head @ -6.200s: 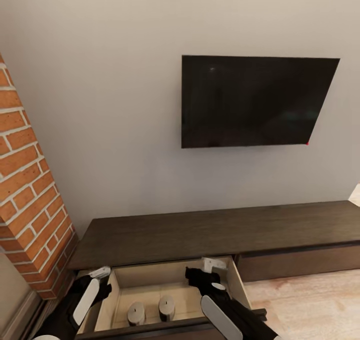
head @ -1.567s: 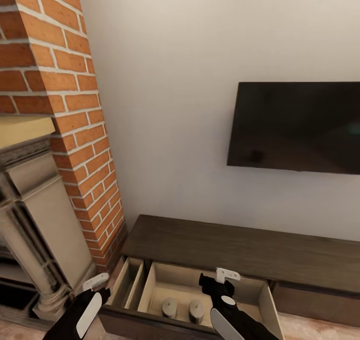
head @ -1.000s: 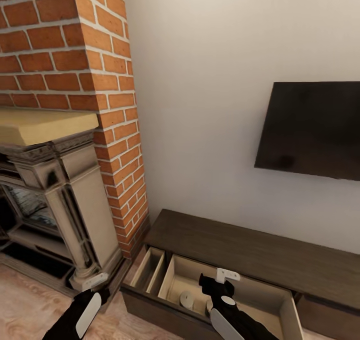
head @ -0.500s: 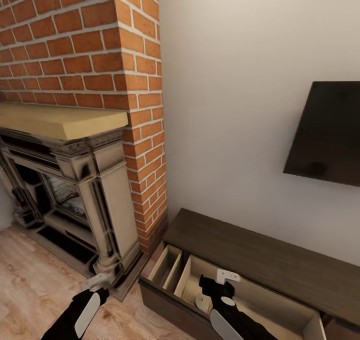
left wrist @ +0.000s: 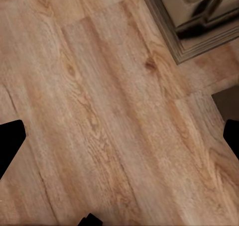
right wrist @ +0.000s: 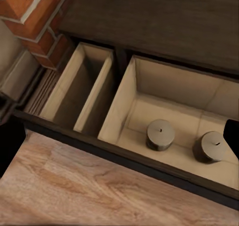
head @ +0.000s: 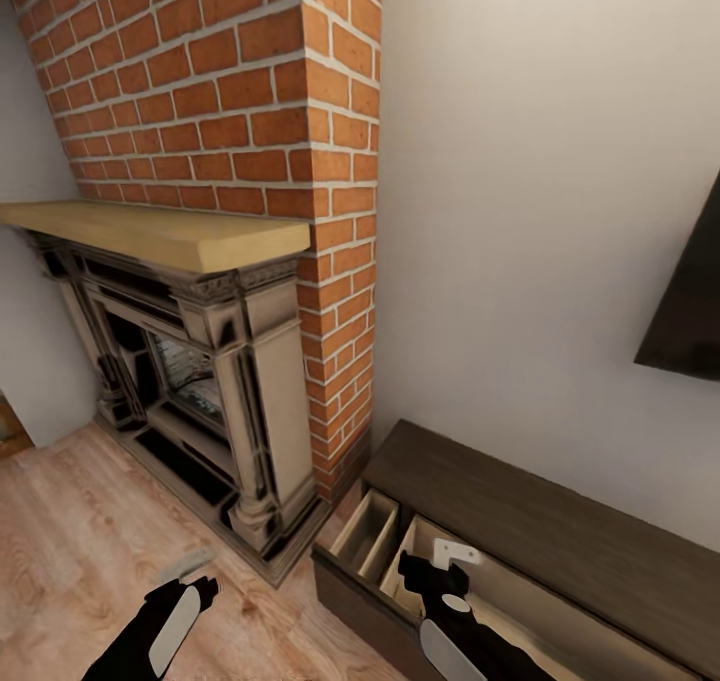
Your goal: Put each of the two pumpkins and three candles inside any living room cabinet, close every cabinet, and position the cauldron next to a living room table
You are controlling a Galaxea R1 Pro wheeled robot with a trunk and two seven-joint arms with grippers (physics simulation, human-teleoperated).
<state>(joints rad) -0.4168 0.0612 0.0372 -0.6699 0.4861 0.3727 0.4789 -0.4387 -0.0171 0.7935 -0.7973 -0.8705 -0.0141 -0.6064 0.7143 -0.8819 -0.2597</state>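
Two candles (right wrist: 160,135) stand upright on the pale floor of the open wide drawer of the cabinet (right wrist: 164,22), side by side and apart, toward the drawer's front edge; the second candle (right wrist: 211,146) lies nearer the drawer's far side wall, and a narrow divided compartment (right wrist: 79,89) adjoins the drawer at the cabinet's end beside the brick chimney (head: 230,91). Each candle appears to be a short, rigid cylinder with a small wick at the centre of its top; it is probably light and smooth-sided, so a grasp across the round wall at mid-height, fingers on opposite sides, would seem the safest hold, and a grip near the top risks slipping off. In the head view the cabinet's dark top runs along the wall from the chimney, the drawer pulled out toward the wood floor (left wrist: 99,111). The right gripper (head: 447,559) hangs above the open drawer; its dark fingertips sit at opposite edges of the right wrist view, so the jaws stand wide and carry nothing. The left gripper (head: 195,564) hangs over bare floor near the base of the fireplace (head: 200,361), likewise spread wide and empty, touching nothing.
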